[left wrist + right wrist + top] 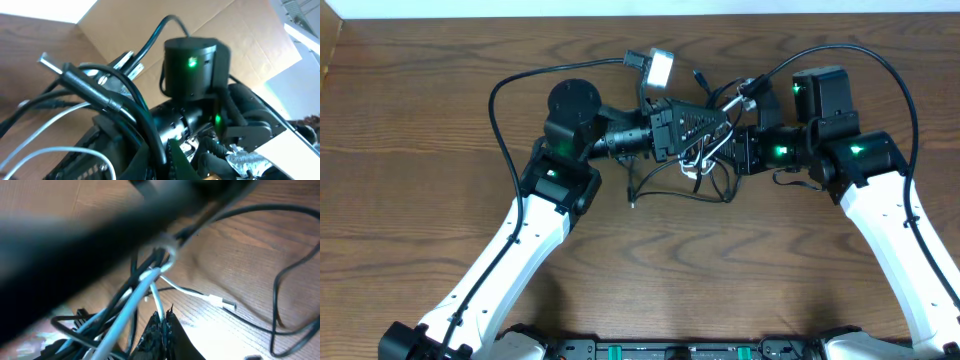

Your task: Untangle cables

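Observation:
The cables (708, 165) form a tangled bundle of one white and several black cords, lifted between my two grippers above the middle of the table. My left gripper (718, 125) reaches in from the left. In the left wrist view its jaws (159, 152) are shut on a black cable (131, 100). My right gripper (725, 155) reaches in from the right. In the right wrist view its jaws (162, 322) are shut on the white cable (156, 297), whose plug end (220, 301) hangs in the air. Black cable ends hang down to the table (636, 192).
Thick black arm wires loop over the far side of the table (500, 90). A small white-faced block (660, 66) sits on my left gripper. A loose black cable loop (282, 295) lies on the wood. Cardboard (240, 30) stands behind the right arm.

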